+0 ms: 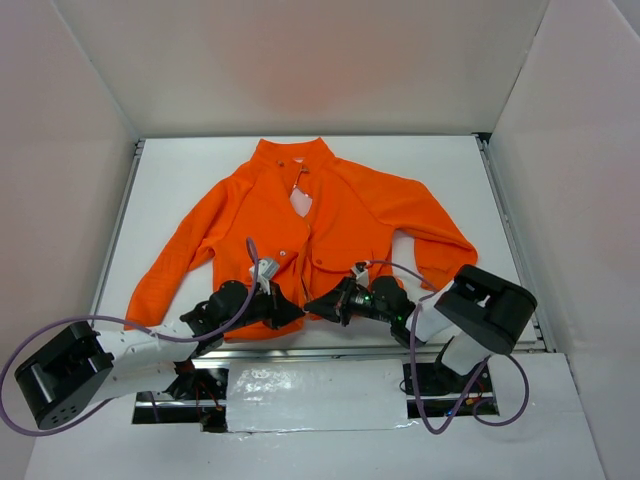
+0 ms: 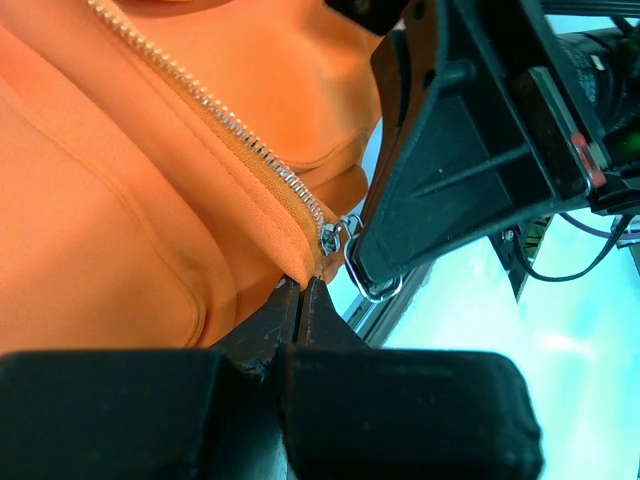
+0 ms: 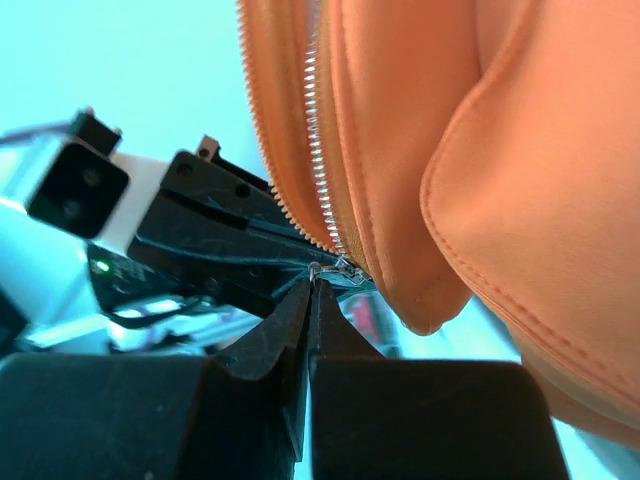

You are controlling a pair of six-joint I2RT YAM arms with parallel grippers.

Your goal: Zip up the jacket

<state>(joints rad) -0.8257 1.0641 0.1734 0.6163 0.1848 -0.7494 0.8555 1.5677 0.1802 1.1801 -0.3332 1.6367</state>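
Note:
The orange jacket (image 1: 330, 215) lies flat on the table, collar at the far side, front open down to the hem. My left gripper (image 1: 293, 312) is at the near hem and is shut on the jacket's bottom edge (image 2: 300, 270), just below the zipper slider (image 2: 330, 238). My right gripper (image 1: 316, 305) meets it from the right and is shut on the slider's ring pull (image 3: 316, 270). The pale zipper teeth (image 3: 315, 150) run up from the slider (image 3: 348, 270), which sits at the bottom of the zipper. The right gripper's black fingers (image 2: 450, 150) show at the upper right of the left wrist view.
The white table (image 1: 200, 170) is boxed in by white walls on three sides. A metal rail (image 1: 330, 350) runs along the near edge just below the hem. Purple cables (image 1: 250, 255) loop over the arms above the jacket's lower part.

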